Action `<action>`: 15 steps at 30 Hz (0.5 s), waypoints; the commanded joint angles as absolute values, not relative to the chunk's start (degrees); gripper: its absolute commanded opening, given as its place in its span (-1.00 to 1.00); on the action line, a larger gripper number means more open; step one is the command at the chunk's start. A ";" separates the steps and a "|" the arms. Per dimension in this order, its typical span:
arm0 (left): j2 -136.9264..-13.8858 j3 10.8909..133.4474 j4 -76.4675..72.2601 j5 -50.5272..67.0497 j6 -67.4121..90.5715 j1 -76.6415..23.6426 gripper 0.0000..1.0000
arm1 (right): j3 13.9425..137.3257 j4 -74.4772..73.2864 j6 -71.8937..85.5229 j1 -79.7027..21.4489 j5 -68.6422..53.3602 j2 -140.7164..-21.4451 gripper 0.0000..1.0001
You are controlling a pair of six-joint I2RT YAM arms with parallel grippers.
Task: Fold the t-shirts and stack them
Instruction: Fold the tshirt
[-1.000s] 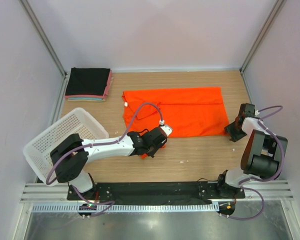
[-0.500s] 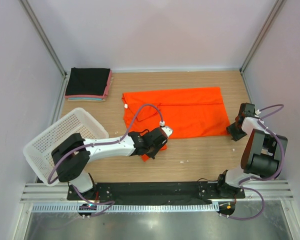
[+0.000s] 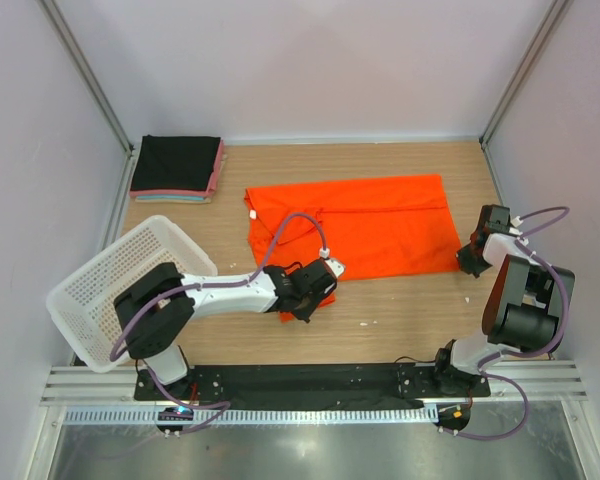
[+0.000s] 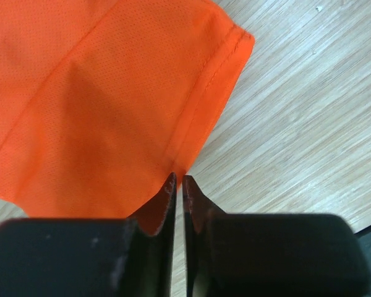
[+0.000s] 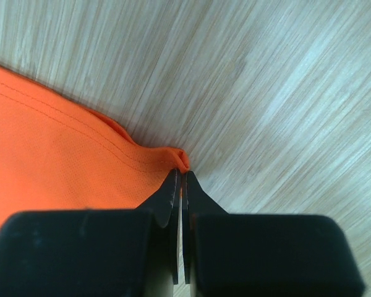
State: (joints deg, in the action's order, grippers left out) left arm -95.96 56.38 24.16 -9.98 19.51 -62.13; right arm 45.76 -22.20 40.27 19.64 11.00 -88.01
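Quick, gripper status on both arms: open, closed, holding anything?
Left gripper: closed, pinching an edge of the orange t-shirt.
Right gripper: closed, pinching a corner of the same shirt.

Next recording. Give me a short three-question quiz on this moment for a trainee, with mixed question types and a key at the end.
1. True or false: the left fingers and the right fingers are both shut on the orange shirt.
2. Which colour lies on top of the folded stack? A pink, B black, C teal.
3. Fill in: the white basket sits beside the ___ arm.
Key: 1 true; 2 B; 3 left.
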 commanded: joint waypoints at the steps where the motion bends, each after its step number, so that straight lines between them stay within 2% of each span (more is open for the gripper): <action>1: -95.28 57.39 23.38 -9.49 21.35 -62.40 -0.82 | 45.26 -20.04 40.07 19.95 10.02 -86.57 -0.97; 2: -95.01 57.22 23.47 -9.93 21.71 -62.40 -0.69 | 45.26 -19.95 40.17 19.95 9.76 -86.57 -0.97; 3: -94.23 57.30 23.64 -10.28 22.23 -62.40 -0.44 | 45.26 -20.04 40.17 19.95 9.49 -86.57 -0.97; 4: -93.78 57.30 24.43 -10.81 22.50 -62.40 -0.36 | 45.35 -19.95 40.17 19.95 9.06 -86.57 -0.97; 7: -91.42 57.57 27.14 -12.12 23.99 -62.40 -0.27 | 45.18 -20.04 40.08 19.95 8.53 -86.75 -0.98; 15: -87.45 53.70 34.36 -17.22 38.74 -62.23 -0.26 | 44.21 -18.72 39.90 19.95 6.51 -86.22 -0.98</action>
State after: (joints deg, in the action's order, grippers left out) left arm -89.54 55.44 30.35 -14.00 30.30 -62.17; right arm 45.10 -20.16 40.27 19.75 7.68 -87.85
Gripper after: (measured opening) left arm 0.366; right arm 0.033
